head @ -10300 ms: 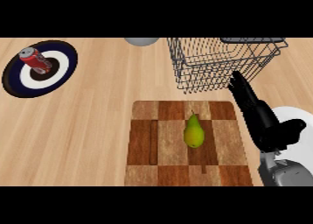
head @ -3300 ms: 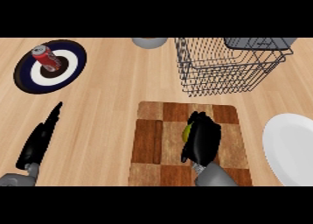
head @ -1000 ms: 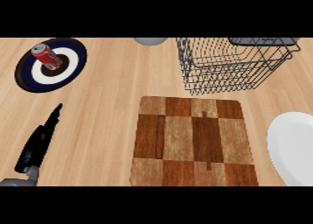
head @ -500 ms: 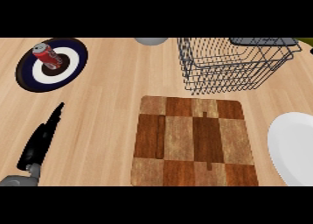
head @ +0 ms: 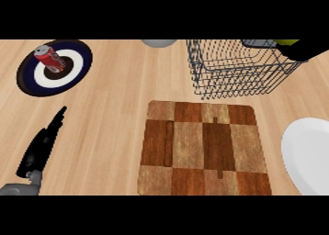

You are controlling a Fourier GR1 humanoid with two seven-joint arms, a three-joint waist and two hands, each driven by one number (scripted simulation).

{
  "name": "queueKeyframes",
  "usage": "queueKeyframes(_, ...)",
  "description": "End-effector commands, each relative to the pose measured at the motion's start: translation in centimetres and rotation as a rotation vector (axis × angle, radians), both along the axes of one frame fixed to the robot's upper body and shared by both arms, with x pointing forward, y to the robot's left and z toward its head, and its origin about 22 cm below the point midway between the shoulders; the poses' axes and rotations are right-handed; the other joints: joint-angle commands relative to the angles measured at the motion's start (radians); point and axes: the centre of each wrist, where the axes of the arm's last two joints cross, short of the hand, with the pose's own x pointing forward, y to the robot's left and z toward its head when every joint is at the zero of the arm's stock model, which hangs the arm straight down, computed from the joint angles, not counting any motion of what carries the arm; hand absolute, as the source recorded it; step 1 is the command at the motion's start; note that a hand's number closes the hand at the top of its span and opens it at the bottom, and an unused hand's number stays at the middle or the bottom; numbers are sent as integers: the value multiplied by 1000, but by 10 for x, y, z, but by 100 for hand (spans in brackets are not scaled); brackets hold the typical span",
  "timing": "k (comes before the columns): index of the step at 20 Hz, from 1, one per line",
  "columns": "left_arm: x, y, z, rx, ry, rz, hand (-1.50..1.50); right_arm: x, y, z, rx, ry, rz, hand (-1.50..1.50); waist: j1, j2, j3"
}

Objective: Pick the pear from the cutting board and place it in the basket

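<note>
The checkered wooden cutting board [head: 204, 149] lies at the centre with nothing on it. The wire basket [head: 225, 87] stands behind it at the upper right. My right hand [head: 314, 49] shows at the top right corner, above the basket's far right side. Its dark fingers are curled round the pear [head: 286, 42], of which only a yellow-green sliver shows. My left hand [head: 42, 146] rests at the lower left above the counter, seen edge-on with straight fingers and holding nothing.
A dark blue plate [head: 38, 82] with a red can [head: 50, 58] on it sits at the upper left. A white plate [head: 315, 153] lies at the right edge. A grey bowl [head: 159, 42] is at the top edge, and a grey object [head: 258, 43] behind the basket.
The pear has left the board, lifted by my right hand. That hand and the pear have come into view at the top right over the basket. The left hand has stayed still.
</note>
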Motion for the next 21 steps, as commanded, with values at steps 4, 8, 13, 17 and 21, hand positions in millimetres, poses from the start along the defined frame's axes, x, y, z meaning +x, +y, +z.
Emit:
queueKeyframes(4, -16, -2, -4, -11, 2, 7, 0, 38, 20, -52, 8, 50, -19, -150, 3, 0, 1)
queueKeyframes(8, -6, 5, -6, -14, 6, -1, 0, 45, 26, -70, 54, 7, -4, -150, -5, 0, 1)
queueKeyframes(13, -1, 1, 9, -18, 1, -7, 0, 52, 17, -52, 248, -140, -87, -150, -1, 0, 1)
queueKeyframes(17, -4, -6, -3, -8, 8, 29, 0, 53, -6, -50, 368, -160, -193, -150, -12, -1, 1)
queueKeyframes(21, -3, 0, -3, 0, 6, 20, 0, 45, -55, -47, 446, -147, -327, -150, -18, -1, 1)
